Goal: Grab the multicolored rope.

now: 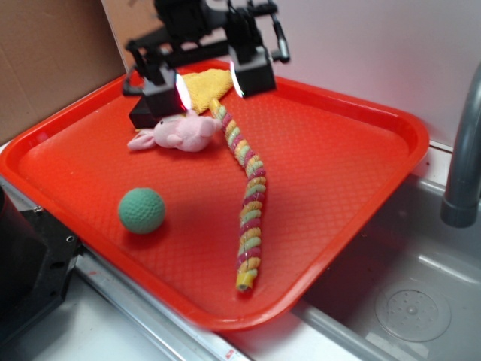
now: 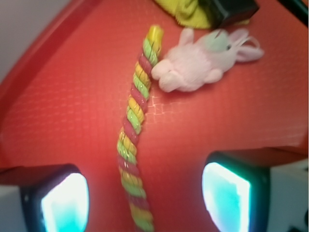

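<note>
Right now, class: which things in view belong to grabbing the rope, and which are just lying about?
Belongs to the job:
- long twisted yellow, pink and green soft rope
- open black gripper

Lying about:
- pink plush bunny
- green textured ball
- yellow cloth
- red plastic tray

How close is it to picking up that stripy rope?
Done: the open gripper is above the multicolored rope, whose length runs between the fingers in the wrist view. In hand: nothing; the rope lies on the red tray. Left: lowering, closing, lifting.

Exterior overlooks whole tray (image 1: 361,120); blurry wrist view seemingly faces down, close.
</note>
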You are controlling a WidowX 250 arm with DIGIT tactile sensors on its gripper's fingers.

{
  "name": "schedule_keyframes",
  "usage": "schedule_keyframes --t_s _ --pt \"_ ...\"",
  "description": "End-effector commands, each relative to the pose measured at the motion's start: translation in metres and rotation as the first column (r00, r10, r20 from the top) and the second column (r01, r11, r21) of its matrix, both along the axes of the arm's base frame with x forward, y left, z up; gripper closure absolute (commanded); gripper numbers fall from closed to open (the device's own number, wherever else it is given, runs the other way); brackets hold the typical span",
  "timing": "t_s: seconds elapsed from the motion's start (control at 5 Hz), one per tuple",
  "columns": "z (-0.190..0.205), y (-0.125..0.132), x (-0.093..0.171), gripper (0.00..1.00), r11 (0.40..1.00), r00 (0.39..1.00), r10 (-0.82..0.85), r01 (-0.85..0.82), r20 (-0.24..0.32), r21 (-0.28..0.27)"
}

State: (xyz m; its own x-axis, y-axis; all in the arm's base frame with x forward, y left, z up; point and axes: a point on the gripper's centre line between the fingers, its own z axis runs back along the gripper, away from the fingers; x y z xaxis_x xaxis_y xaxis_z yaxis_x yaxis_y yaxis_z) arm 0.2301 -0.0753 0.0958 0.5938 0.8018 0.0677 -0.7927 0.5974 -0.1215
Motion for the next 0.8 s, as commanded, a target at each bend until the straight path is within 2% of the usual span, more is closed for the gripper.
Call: schedule_keyframes --t_s 0.0,0.4,0.6 --pt "-0.043 -0.006 0.012 0.00 0.998 0.999 0.038 -0.038 0.004 0.057" --pt "-0.072 -0.016 0.016 0.02 0.996 0.999 0.036 -0.035 -0.015 0.077" --pt "-0.078 -0.015 0.020 1.00 0.997 0.999 0.046 -0.045 -0.016 0.065"
